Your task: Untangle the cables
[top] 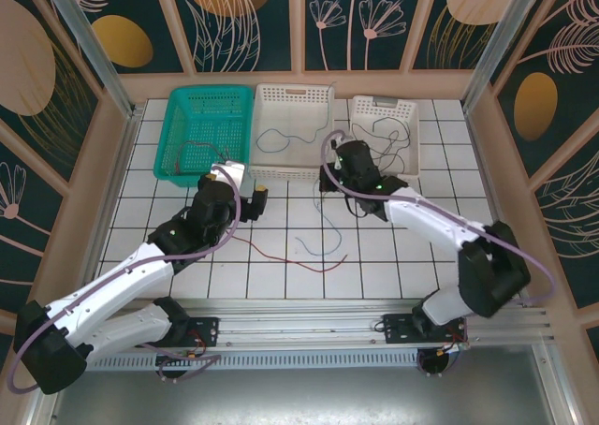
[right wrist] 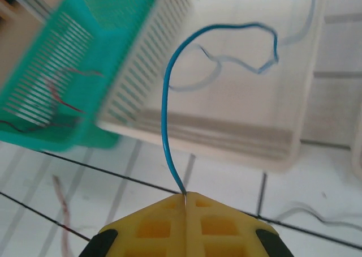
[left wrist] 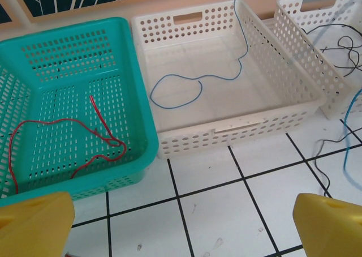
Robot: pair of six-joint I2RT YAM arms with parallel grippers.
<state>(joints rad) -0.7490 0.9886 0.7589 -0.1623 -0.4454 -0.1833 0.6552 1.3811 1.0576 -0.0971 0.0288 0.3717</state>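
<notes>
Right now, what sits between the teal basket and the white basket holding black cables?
The middle white basket, with a thin blue cable looped on its floor. The top view and the left wrist view both show it.

The green basket (left wrist: 141, 121) and the white basket (left wrist: 237, 133) beside it are moulded of perforated plastic with a slight sheen. The surface (left wrist: 215, 211) is laid with glossy white tiles. The blue cable (right wrist: 164, 115) is sheathed in smooth, shiny plastic. The right gripper (right wrist: 185, 197) is tipped in matt yellow plastic.
</notes>
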